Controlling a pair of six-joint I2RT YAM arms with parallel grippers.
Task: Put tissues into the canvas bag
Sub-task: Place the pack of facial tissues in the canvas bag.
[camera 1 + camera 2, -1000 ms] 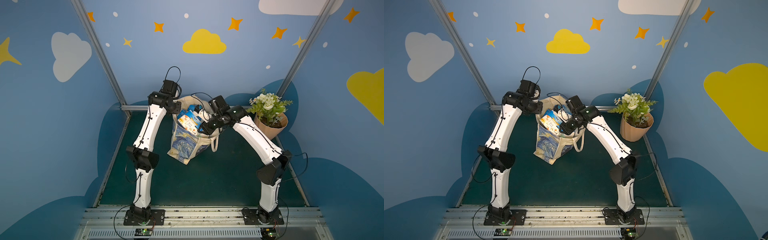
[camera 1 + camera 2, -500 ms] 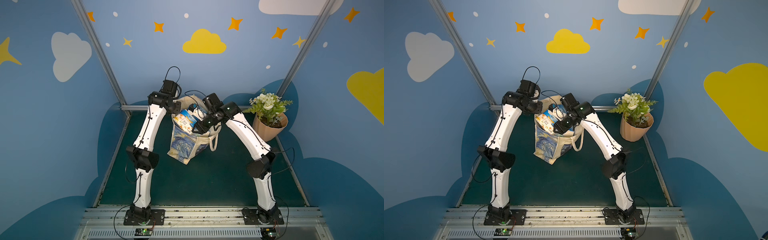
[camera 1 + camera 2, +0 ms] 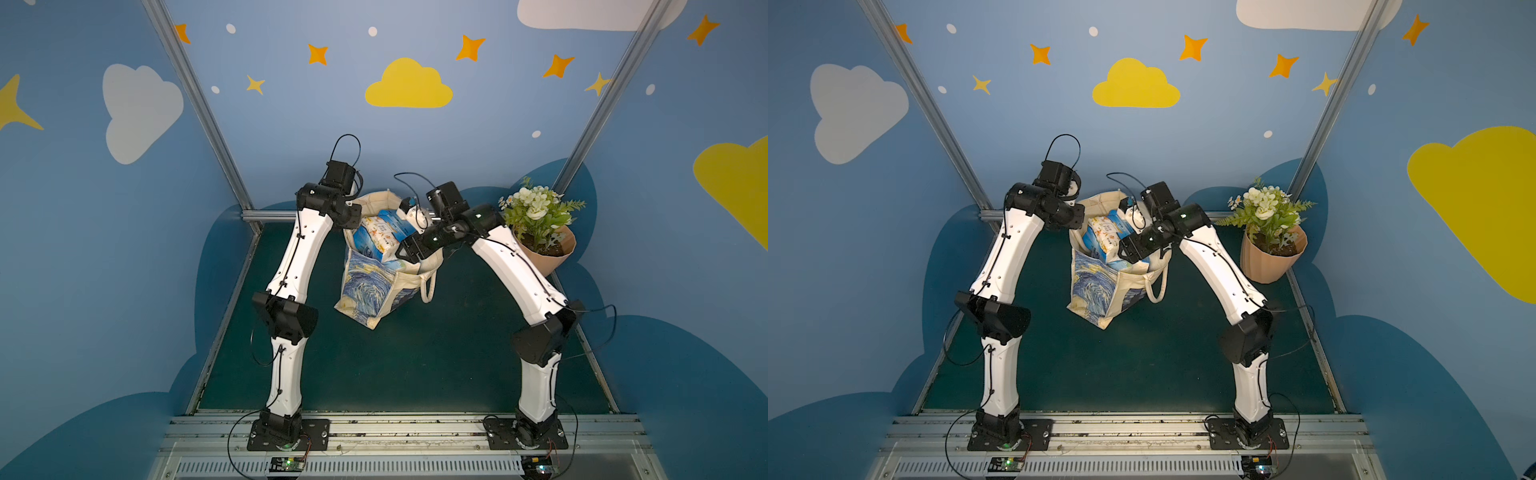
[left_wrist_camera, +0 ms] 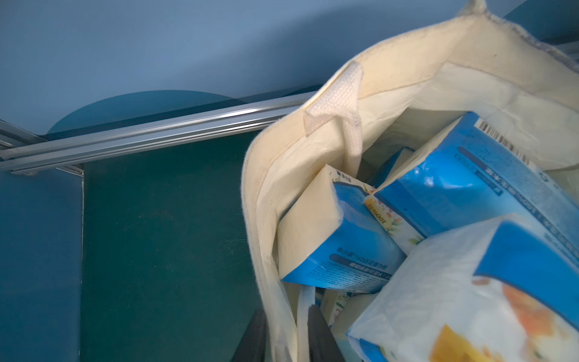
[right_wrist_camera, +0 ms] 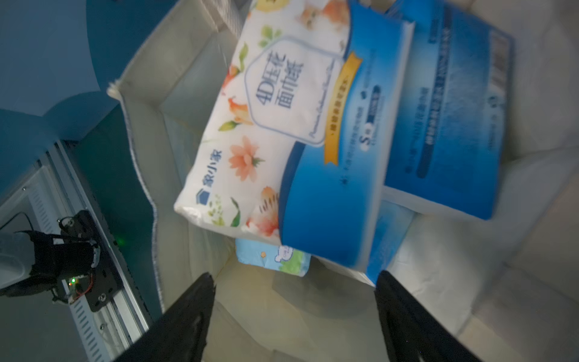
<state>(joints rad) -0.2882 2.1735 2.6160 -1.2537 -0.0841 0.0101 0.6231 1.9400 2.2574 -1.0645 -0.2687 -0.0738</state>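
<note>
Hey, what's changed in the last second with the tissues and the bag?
The right claw opened wide and let go of the floral tissue pack, which rests on the other packs in the canvas bag. The left claw still pinches the bag's rim; bag and flowerpot have not moved.

The left gripper (image 4: 286, 316) pinches the cloth edge of the cream canvas bag (image 4: 407, 78), which is open and full of blue and white tissues (image 4: 344, 247) piled on each other, with the green floor (image 4: 163, 235) and a silver rail (image 4: 156, 128) beside it.
</note>
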